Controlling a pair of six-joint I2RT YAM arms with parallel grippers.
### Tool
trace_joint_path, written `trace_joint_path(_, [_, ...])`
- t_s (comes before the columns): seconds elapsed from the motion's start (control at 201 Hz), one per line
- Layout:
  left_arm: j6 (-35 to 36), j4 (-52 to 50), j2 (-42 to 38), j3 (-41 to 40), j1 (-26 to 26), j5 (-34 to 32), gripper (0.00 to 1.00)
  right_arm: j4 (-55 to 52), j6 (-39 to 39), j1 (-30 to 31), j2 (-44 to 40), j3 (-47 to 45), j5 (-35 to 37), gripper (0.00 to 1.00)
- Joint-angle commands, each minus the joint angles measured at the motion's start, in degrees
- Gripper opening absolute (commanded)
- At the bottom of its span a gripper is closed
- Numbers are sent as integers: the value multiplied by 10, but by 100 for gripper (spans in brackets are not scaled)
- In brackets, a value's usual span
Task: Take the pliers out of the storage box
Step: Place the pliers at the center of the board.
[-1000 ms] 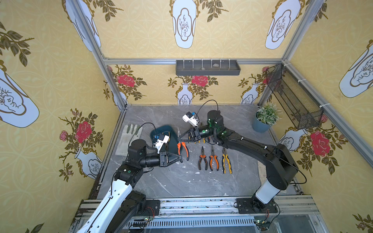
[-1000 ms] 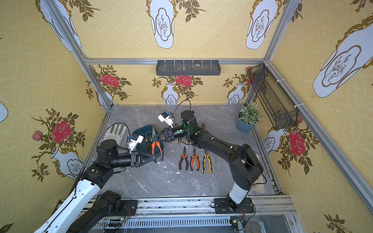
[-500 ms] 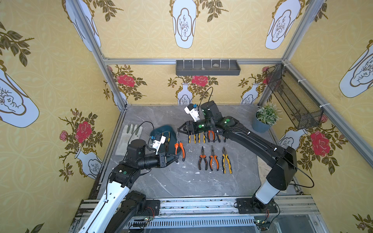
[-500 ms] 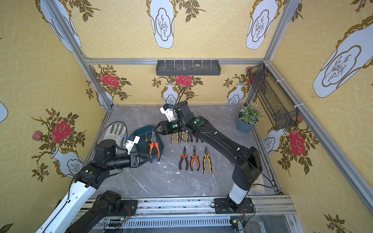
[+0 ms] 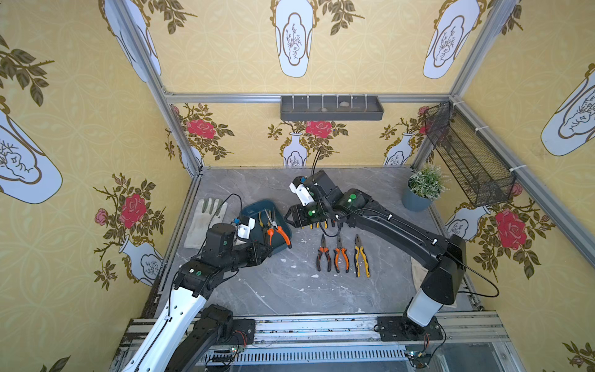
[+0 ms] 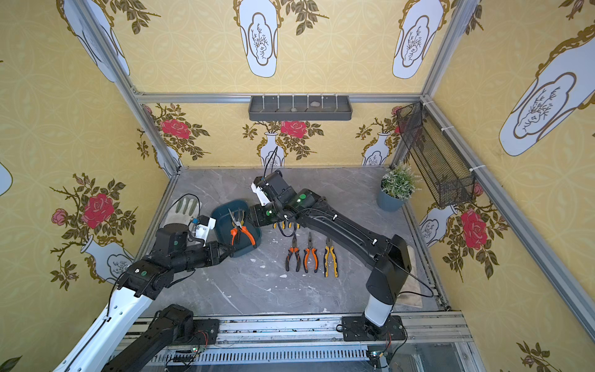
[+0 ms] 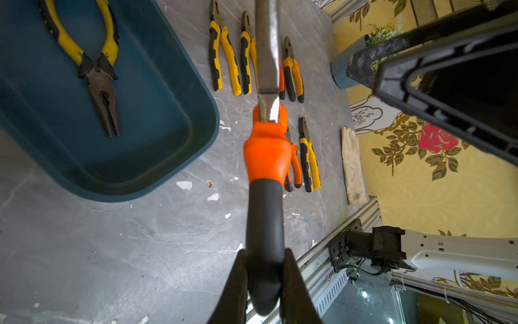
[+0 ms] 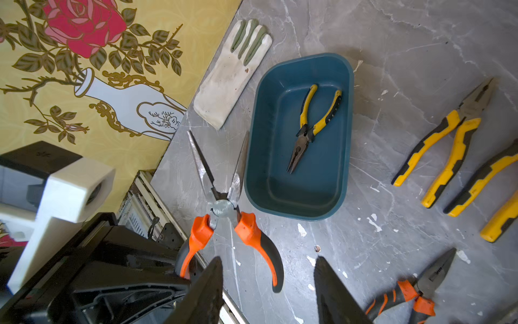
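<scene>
My left gripper (image 7: 265,261) is shut on one handle of the orange-and-black long-nosed pliers (image 5: 277,230), whose jaws are spread. They hang over the near end of the dark teal storage box (image 5: 250,210). The right wrist view shows these pliers (image 8: 224,207) beside the storage box (image 8: 346,117). One yellow-and-black long-nosed pair (image 8: 311,126) lies inside the box. My right gripper (image 8: 269,261) is open and empty. In both top views it hovers just right of the box (image 5: 287,220) (image 6: 254,219).
Three pliers (image 5: 341,256) lie in a row in the middle of the table, and several yellow-handled ones (image 7: 224,56) lie behind them under my right arm. A white glove (image 5: 206,219) lies left of the box. A blue plant pot (image 5: 417,201) stands at the back right.
My right gripper, shut a second ago by the orange pliers' nose, now stands open and has lifted away. My left gripper has drawn back to the left with the pliers.
</scene>
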Motion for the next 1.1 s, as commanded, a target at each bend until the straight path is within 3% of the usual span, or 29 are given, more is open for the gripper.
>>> trace_joint_path(0.0, [14,9,-3,2,-4,-23,0,22,17,3,11,7,1,57])
trace_joint_path(0.334, [13,12,-5,-1,-10,-15,0,60,-9,26,67,39,-6,68])
trace_joint_path(0.612, [12,13,-7,-1,-12,-12,0,51,-17,30,127,91,19,68])
trace_joint_path(0.702, [13,13,-9,-1,-11,-11,0,60,-12,30,130,88,19,58])
trace_joint_path(0.916, [13,14,-9,-4,-13,-12,0,87,8,30,116,71,20,0])
trace_joint_path(1.09, [12,17,-8,-3,-13,-7,0,90,26,30,110,72,11,0])
